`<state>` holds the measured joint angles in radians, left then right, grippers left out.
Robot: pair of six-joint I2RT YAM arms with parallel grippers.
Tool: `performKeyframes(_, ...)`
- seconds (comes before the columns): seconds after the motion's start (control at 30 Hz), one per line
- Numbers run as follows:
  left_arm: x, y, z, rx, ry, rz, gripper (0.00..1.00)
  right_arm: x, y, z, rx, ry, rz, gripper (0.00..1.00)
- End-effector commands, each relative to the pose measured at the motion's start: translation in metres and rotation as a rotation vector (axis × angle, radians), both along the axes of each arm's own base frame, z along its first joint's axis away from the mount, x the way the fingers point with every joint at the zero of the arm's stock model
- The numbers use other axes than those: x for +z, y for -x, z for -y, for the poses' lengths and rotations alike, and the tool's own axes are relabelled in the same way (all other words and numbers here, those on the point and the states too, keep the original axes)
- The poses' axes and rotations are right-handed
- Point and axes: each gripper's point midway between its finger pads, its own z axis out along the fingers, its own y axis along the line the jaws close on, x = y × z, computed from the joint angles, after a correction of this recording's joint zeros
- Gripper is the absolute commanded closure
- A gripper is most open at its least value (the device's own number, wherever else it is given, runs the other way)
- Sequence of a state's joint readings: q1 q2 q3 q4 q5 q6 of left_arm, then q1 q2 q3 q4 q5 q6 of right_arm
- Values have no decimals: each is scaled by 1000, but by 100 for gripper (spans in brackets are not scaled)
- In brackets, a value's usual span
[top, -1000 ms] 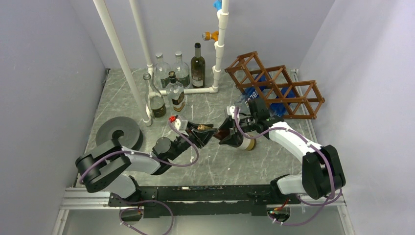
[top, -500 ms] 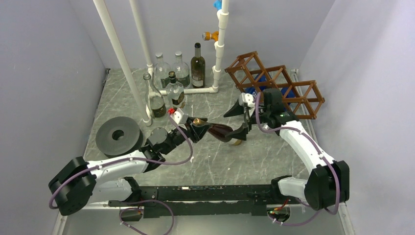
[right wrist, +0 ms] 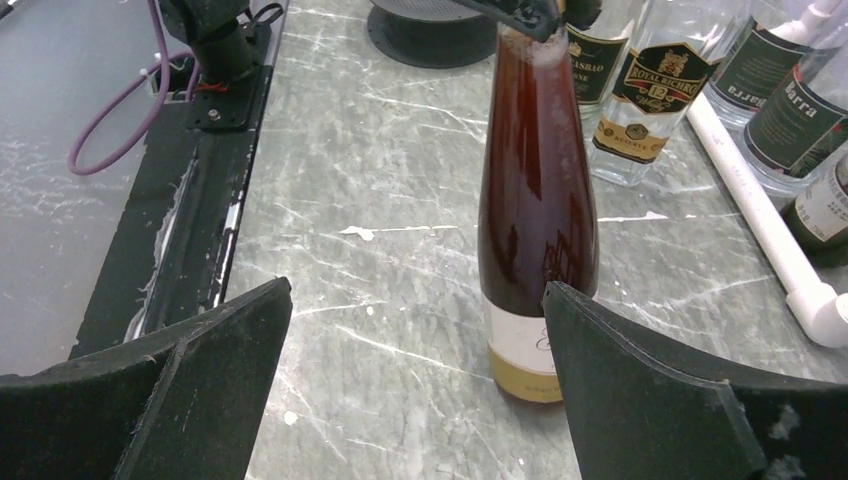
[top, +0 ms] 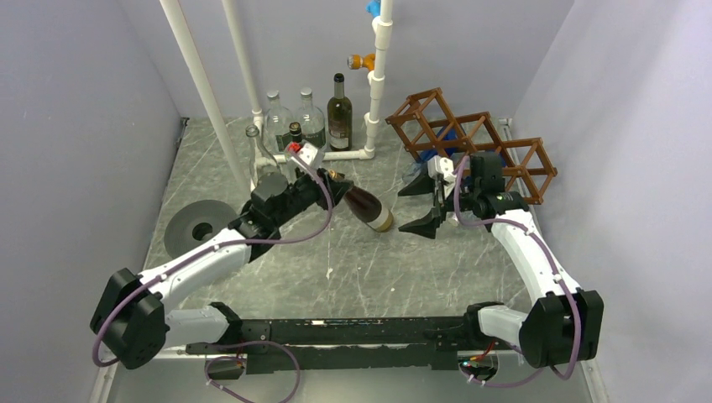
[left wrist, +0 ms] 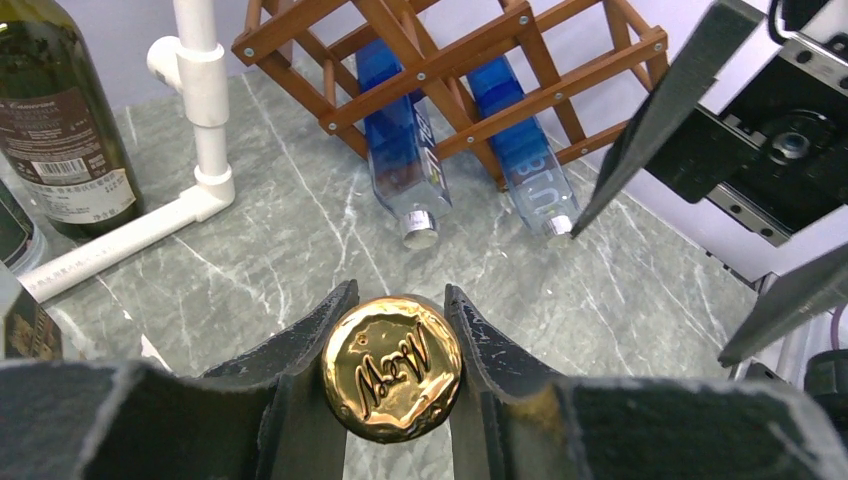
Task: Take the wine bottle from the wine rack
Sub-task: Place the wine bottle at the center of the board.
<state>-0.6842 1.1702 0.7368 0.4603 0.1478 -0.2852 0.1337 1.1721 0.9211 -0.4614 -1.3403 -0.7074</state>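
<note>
**Status of removal**

1. Position of the task item. In the top view I read the wine bottle (top: 367, 207) just past the bench (top: 336, 277) centre, toward 1 o'clock. It is dark red with a pale label at its base. It is clear of the wine rack (top: 470, 147), which lies at 2 o'clock on the bench. No part of the bottle is inside a cell or touching a slat.

2. Left claw (top: 332, 186). It is clenched on the top of the bottle neck. The left wrist view shows both fingers pressed against the gold cap. The bottle hangs tilted from this grip, base toward 4 o'clock. I cannot tell whether the base touches the bench or sits just above it.

3. Right claw (top: 420, 207). It is released, with its jaws spread wide. It stands at 3 o'clock of the bottle, between bottle and rack, touching neither. Nothing is held.

4. Rack contents. Two blue bottles (left wrist: 405, 150) lie in the lower cells, necks pointing out toward the bench centre.

5. Assessment. I judge the extraction step complete, since the bottle is out of the rack and carried by one arm alone. What remains, in my judgement, is to stand the bottle on bare bench, for example toward the standing bottles (top: 290, 126) at 11 o'clock, and then open the left claw. The main risk is the tilt: released at this angle, the bottle would likely topple.
</note>
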Motion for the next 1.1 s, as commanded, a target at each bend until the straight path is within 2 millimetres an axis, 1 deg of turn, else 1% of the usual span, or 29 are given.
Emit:
performKeyframes(0.0, 108, -14, -2, -6, 140, 250, 100, 16, 0, 3, 15, -37, 67, 0)
performKeyframes(0.33, 122, -69, 3, 24, 44, 284, 100, 13, -8, 13, -29, -39, 59, 0)
performKeyframes(0.43, 127, -84, 3, 37, 25, 293, 100, 10, -10, 15, -38, -37, 54, 0)
performKeyframes(0.47, 132, -88, 4, 42, 21, 304, 100, 10, -11, 15, -39, -37, 54, 0)
performKeyframes(0.57, 137, -100, 4, 58, -12, 323, 100, 9, -12, 17, -45, -37, 53, 0)
performKeyframes(0.77, 140, -120, 6, 82, -98, 341, 100, 7, -13, 18, -51, -36, 51, 0)
performKeyframes(1.07, 145, -150, 0, 128, -218, 342, 100, 5, -14, 20, -57, -32, 50, 0)
